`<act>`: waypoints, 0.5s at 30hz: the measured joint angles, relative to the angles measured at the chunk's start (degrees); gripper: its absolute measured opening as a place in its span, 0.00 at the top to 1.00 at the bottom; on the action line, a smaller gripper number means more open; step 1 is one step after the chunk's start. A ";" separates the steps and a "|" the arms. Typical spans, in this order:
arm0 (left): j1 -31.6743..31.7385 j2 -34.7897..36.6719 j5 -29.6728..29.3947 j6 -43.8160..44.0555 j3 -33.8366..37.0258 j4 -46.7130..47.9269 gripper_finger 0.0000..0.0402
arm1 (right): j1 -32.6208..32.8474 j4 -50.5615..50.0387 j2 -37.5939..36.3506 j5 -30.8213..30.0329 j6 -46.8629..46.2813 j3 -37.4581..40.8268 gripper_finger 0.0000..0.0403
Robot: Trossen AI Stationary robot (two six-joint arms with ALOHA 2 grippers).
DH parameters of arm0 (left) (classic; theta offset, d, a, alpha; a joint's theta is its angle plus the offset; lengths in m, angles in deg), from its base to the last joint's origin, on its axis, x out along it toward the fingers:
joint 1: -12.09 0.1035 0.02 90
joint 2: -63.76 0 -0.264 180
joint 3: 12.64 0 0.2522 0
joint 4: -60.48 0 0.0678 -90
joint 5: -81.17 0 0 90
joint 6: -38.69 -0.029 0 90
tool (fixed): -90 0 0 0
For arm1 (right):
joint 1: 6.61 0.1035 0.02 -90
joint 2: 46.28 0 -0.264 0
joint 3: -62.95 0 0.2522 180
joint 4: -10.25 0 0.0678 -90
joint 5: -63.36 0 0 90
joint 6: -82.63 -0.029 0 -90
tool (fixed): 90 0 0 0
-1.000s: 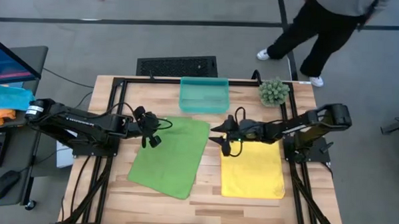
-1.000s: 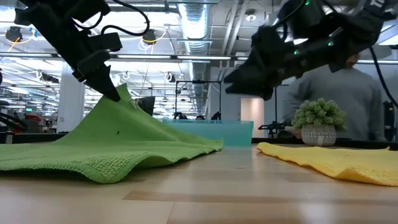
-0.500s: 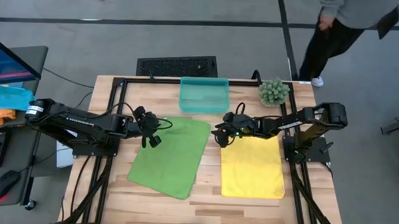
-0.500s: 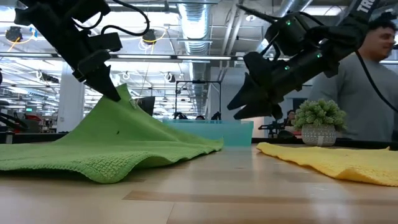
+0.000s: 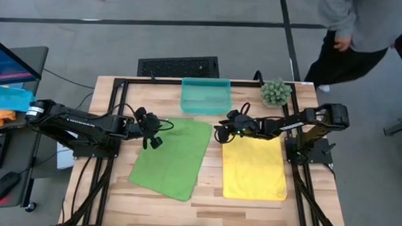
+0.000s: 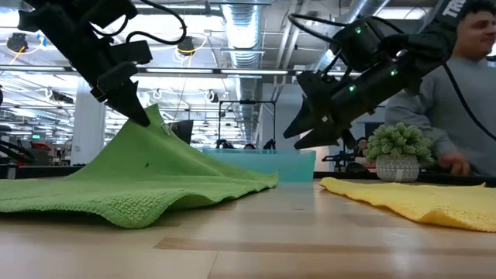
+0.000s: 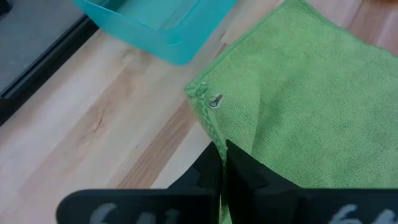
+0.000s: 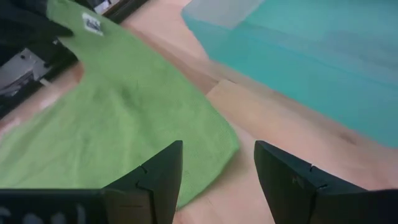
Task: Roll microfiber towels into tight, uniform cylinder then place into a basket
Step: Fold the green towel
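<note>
Left gripper, dark two-finger jaws pinched fully together, sits at the end of the left arm stretched in from the table's left side, tilted down, clamped on a raised cloth edge. Right gripper, fingers spread wide, hovers off the surface, right arm reaching inward toward centre.

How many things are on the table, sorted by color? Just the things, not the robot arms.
Green: 2, the green towel and the little plant
Yellow: 1, the yellow towel
Teal: 1, the basket
Total: 4
</note>
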 joint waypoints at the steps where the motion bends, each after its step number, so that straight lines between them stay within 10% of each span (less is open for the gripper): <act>1: 0.00 0.00 0.00 0.00 0.00 0.00 1.00 | 0.00 0.86 1.08 0.00 -0.02 0.08 0.45; 15: 0.00 -0.02 0.78 -0.01 0.00 0.15 1.00 | -1.89 0.70 14.03 0.04 -2.36 -7.80 0.45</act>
